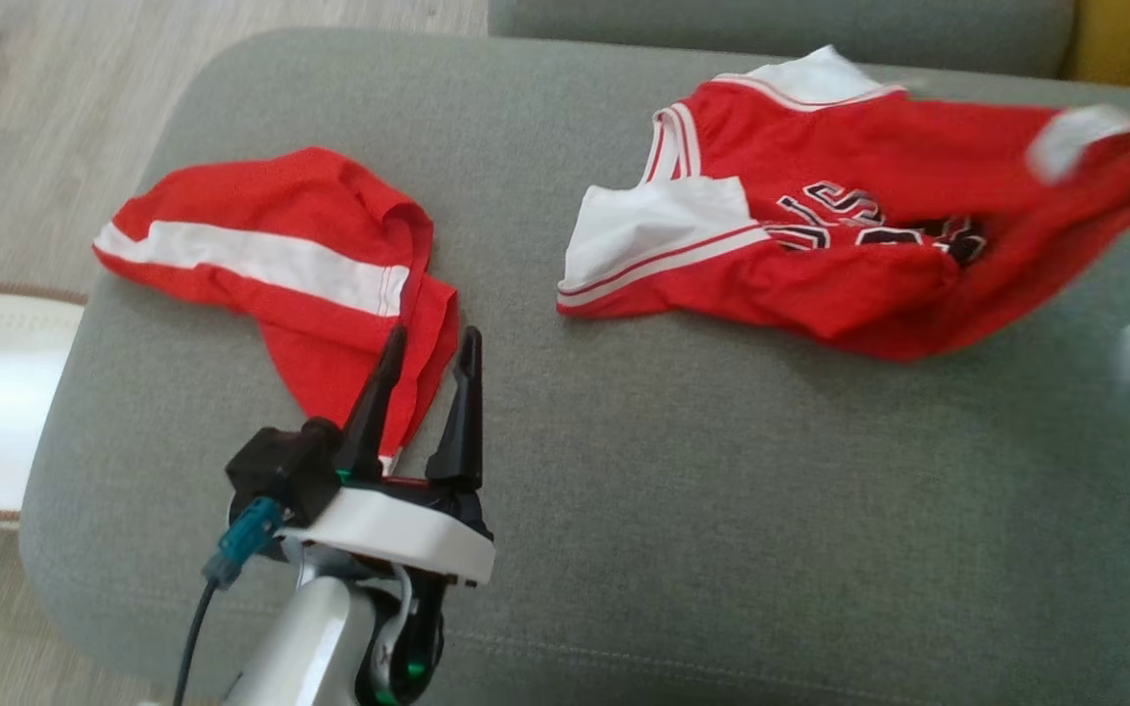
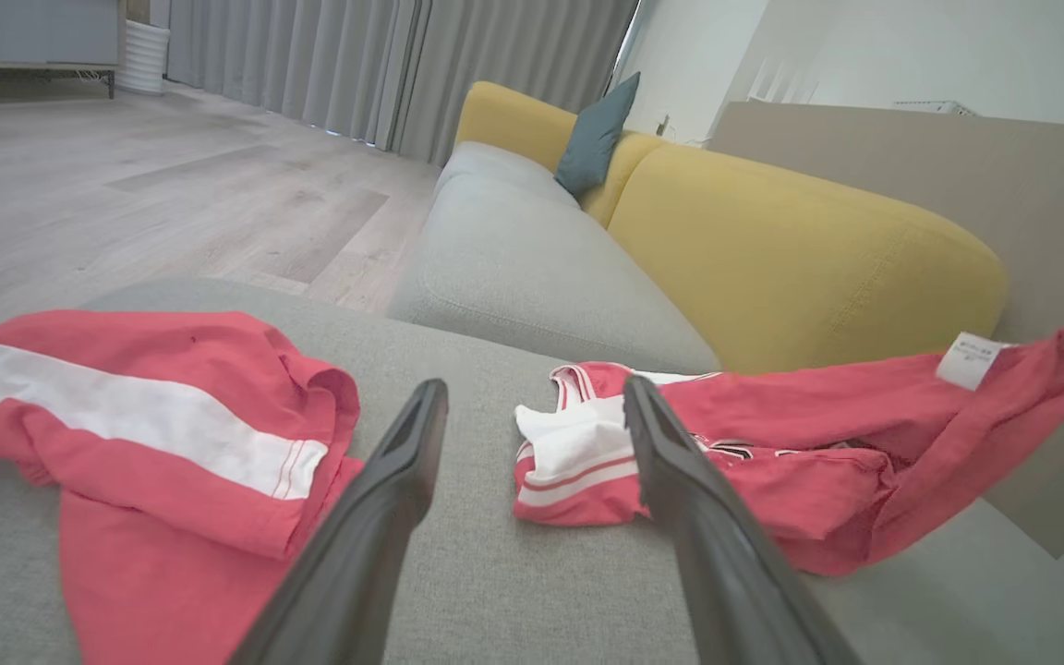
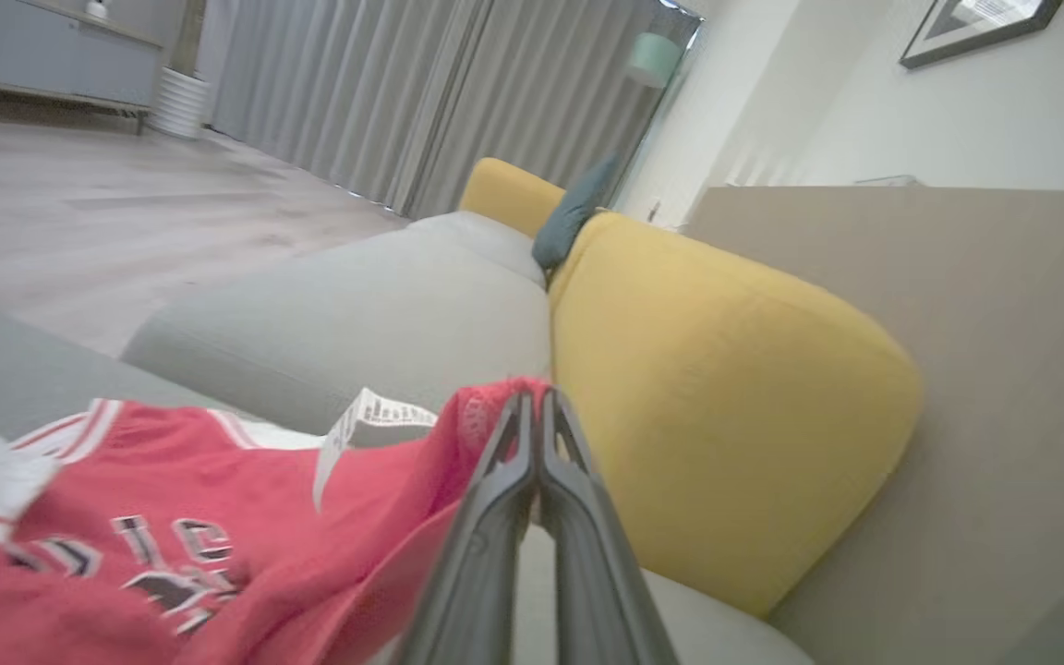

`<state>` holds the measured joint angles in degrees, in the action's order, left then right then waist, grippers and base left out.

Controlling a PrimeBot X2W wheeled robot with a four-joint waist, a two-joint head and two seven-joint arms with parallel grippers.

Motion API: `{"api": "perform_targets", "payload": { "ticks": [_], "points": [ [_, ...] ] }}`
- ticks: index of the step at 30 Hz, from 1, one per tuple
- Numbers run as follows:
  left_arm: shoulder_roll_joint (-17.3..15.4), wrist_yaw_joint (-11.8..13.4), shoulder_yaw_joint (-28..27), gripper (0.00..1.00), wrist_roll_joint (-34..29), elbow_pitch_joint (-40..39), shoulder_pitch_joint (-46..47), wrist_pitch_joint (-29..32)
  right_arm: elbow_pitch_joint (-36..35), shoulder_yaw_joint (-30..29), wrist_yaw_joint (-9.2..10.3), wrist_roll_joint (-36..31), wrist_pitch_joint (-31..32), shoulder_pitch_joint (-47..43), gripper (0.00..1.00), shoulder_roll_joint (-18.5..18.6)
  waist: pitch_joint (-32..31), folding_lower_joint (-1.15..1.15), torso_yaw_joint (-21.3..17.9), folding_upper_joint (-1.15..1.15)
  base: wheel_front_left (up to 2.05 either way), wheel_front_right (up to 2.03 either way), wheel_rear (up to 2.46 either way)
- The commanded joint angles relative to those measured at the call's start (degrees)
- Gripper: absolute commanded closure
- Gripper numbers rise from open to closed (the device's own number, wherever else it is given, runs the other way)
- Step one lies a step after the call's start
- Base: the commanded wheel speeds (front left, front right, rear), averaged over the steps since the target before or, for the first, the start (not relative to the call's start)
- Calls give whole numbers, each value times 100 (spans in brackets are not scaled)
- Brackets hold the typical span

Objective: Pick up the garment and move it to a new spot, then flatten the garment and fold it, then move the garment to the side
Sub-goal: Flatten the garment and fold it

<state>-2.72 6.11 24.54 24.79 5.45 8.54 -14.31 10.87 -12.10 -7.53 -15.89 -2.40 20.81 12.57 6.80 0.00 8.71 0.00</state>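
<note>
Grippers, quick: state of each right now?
Left gripper: open, holding nothing.
Right gripper: shut on the edge of the red jersey.

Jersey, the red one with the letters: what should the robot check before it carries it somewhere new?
1. Right gripper shut on the jersey's edge: ok.
2. Jersey fully off the grey cushion: not ok, most of it lies there.
3. Left gripper open, holding nothing: ok.
4. Left gripper clear of the red shorts: ok, its fingers are above them.
5. Bare cushion for a new spot: ok, in front of the jersey.
</note>
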Motion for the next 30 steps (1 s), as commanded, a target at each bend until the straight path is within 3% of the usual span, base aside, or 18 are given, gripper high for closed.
{"api": "perform_targets", "payload": {
  "ticks": [1,10,11,12,15,18,23,30],
  "points": [
    [-16,-33,-156,0,-39,-214,283,-69,-191,42,4,36,161,481,100,333,121,0,81,0,0,0,0],
    [-16,-74,-60,0,4,-181,482,-69,1124,-36,4,-155,703,1444,100,1653,476,0,486,0,0,0,0],
    [-16,-73,-51,0,16,-177,497,-69,1298,-104,4,-250,758,1517,35,1713,489,0,532,0,0,0,0],
    [-16,-70,-42,0,30,-175,508,-69,1470,-180,4,-347,805,1576,0,1754,492,0,576,0,0,0,0],
    [-16,-60,-36,0,44,-175,519,-69,1728,-388,4,-563,873,1687,0,1762,496,0,622,0,0,0,0],
    [-16,-48,-58,0,44,-161,514,-69,1808,-787,4,-897,734,1800,0,1537,456,0,632,0,0,0,0],
    [-16,-23,-184,0,-11,-132,469,-69,1821,-886,4,-1085,90,1774,0,835,266,0,455,0,0,0,0],
    [-16,-37,-280,0,-76,-149,315,-69,1637,-361,4,-651,-764,1178,0,-245,-114,0,45,0,0,0,0]
  ]
}}
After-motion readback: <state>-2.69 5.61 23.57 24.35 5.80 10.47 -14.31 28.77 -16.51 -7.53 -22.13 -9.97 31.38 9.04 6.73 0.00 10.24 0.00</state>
